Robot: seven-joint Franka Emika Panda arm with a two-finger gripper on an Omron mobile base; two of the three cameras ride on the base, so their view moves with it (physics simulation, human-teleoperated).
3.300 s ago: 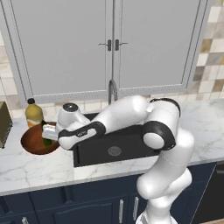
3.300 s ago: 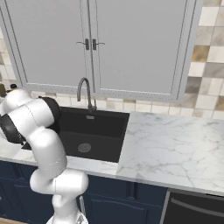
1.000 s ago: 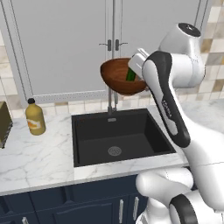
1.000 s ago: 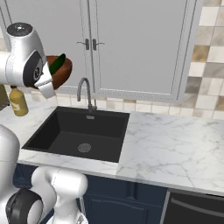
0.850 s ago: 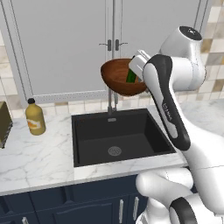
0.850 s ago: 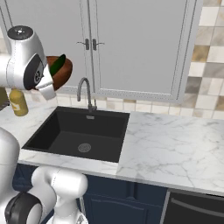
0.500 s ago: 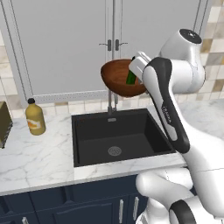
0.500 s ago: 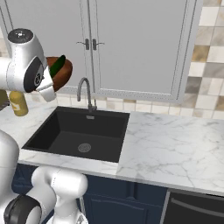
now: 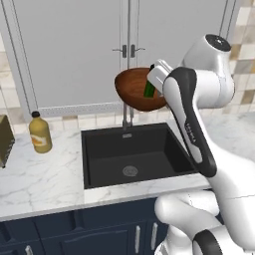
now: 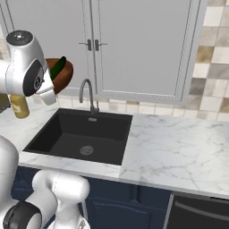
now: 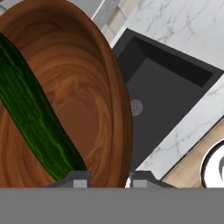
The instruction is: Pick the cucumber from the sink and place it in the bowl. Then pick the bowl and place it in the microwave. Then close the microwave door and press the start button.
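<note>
A white Franka Panda arm holds the reddish-brown wooden bowl (image 9: 135,88) aloft above the black sink (image 9: 130,155), level with the lower part of the grey cabinet doors (image 9: 74,52) and in front of the curved steel faucet (image 10: 87,94). The gripper (image 11: 107,178) is clamped on the bowl's rim, one finger inside the wall and one outside, as the hand view shows at its lower edge. The dark green cucumber (image 11: 33,120) lies inside the bowl, slanting across its glossy inner wall, with one end close to the fingers; from the right base view its tip (image 10: 58,67) pokes above the rim. The bowl is tilted, its opening turned partly toward the arm. Below, the basin shows its round metal drain (image 9: 130,171), and the white marble counter (image 10: 179,147) runs to either side. A yellow bottle (image 9: 39,132) with a dark cap stands on the counter left of the sink, near the tiled backsplash.
</note>
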